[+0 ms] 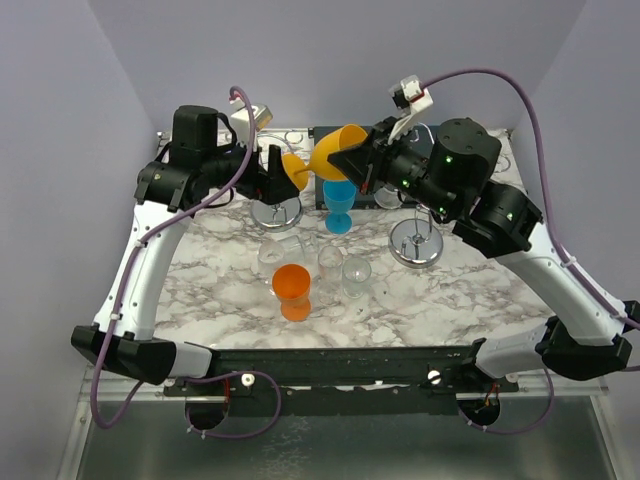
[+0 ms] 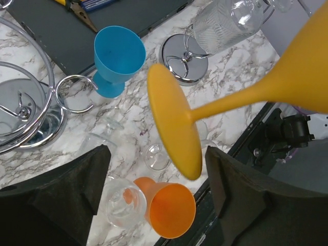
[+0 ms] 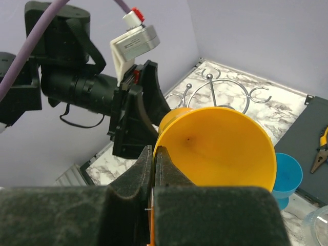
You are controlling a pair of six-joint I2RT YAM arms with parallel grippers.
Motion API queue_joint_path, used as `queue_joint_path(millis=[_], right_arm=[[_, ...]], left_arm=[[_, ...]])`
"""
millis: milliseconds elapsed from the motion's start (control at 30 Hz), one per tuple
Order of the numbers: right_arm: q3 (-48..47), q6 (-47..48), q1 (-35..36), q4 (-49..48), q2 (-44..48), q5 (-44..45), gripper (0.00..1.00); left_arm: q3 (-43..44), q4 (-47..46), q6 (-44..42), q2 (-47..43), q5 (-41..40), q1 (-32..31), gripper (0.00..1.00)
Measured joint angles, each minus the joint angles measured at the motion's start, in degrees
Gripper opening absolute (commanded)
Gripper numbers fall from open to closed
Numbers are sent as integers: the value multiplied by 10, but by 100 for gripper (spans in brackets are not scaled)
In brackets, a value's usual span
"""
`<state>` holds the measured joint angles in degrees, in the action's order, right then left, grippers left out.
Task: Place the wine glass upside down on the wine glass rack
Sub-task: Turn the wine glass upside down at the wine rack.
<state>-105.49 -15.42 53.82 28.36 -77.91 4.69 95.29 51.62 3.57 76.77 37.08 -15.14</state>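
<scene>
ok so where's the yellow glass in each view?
Top external: yellow glass upper centre, tipped sideways in the air, just above the blue cup in the picture.
Left wrist: yellow glass foot at centre, stem running to the upper right; blue cup upper left.
Right wrist: yellow glass bowl fills the centre; blue cup at the right edge.
Shared landmark: the blue cup.

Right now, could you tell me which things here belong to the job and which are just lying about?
Job: yellow glass, right gripper holding it, left gripper, left rack, right rack.
Lying about: blue cup, orange cup, clear glasses, pliers.
</scene>
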Motion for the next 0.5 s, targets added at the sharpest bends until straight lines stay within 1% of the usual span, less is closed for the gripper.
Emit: queue_joint_path(millis=[33,100,200,233,300,333,367,400,433,467,500], right_arm=[[4,-2,1,-2,0,-3,0],[14,-5,2,-8,2,-11,0],[37,-12,2,-18,9,-20,1],[45,-13,2,-22,12,-21,6],[62,-17,2,-31,18,-24,19],[70,-17,2,-32,24,-29,25],[80,-19,3,-27,32,-35,33],[92,-22,4,-21,40,-40,42],[101,-25,5,-17,47,-45,57],[110,-28,5,-17,54,-50,68],[120,-31,6,-17,61,-56,82]], left_arm=[[3,-1,2,6,1,0,70],[11,-3,3,16,4,-1,56],[26,-6,1,26,12,-1,26],[28,-7,1,27,16,-1,19],[35,-7,-1,28,19,-2,5],[36,-8,1,28,19,-3,2],[38,-13,2,28,19,-1,0],[42,-17,-2,28,18,2,0],[44,-19,-6,28,16,2,0],[45,-21,-15,26,12,2,0],[45,-23,-29,24,9,1,0]])
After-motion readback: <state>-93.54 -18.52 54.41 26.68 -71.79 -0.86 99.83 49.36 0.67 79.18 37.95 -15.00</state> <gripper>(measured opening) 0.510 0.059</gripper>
